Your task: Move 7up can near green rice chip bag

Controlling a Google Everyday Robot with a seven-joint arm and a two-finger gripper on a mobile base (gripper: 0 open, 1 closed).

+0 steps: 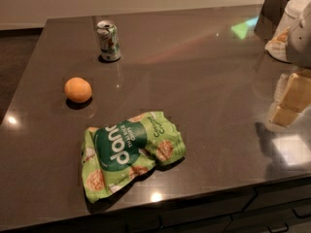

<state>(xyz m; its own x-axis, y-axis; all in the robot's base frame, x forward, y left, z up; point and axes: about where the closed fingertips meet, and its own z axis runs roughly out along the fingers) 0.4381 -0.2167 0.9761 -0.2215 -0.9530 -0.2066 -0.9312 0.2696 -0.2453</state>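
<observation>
Off-white gripper [294, 30] at right edge over dark glossy countertop [204, 81]; apart or together, cannot tell. Well apart, far left: upright silver-white 7up can [108, 41], green and red markings. Nearer: round orange [77, 90], then crumpled light-green rice chip bag [130, 152] lying flat.

Pincer [291, 98] at right edge — bare counter [204, 81] to 7up can [108, 40]; orange [77, 90] flanks bag [131, 154] route.
</observation>
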